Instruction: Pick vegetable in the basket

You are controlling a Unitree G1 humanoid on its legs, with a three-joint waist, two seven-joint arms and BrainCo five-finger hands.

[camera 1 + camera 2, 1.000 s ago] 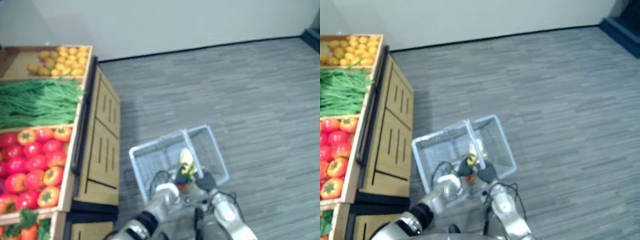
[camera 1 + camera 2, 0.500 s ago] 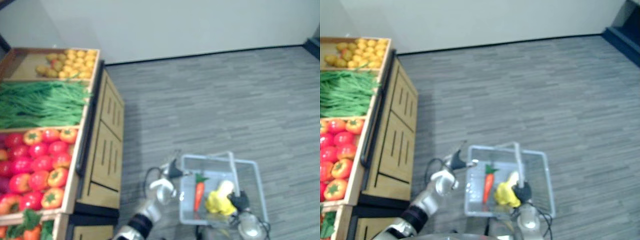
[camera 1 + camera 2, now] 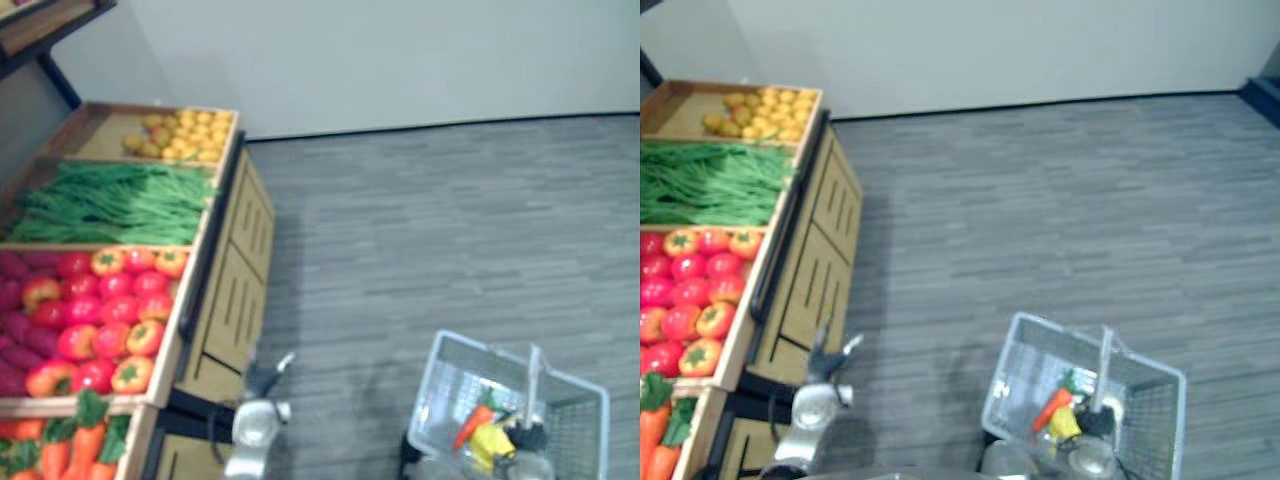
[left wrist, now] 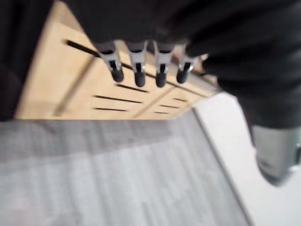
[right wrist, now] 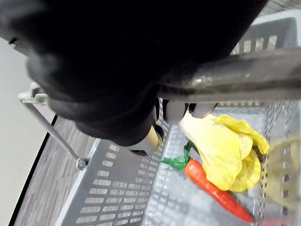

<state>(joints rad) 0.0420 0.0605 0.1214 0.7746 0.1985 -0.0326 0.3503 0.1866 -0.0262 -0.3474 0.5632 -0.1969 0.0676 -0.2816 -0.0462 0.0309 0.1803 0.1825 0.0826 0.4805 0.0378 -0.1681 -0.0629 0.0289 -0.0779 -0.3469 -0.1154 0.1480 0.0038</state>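
- Left eye view: one wire basket point(image 3: 436, 395), low on the right, holds one carrot point(image 3: 470, 427) and one yellow vegetable point(image 3: 489, 442). A wooden stand point(image 3: 235, 300) with four produce bins stands to the left.
- Left wrist view: left hand point(image 4: 138, 66) empty, fingers straight, near the stand.
- Right wrist view: right hand point(image 5: 117, 94) curled round the basket's handle point(image 5: 235, 80).

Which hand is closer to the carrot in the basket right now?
Right. The right hand is curled round the basket handle just above the carrot; the left hand is open beside the wooden stand, well away from the basket.
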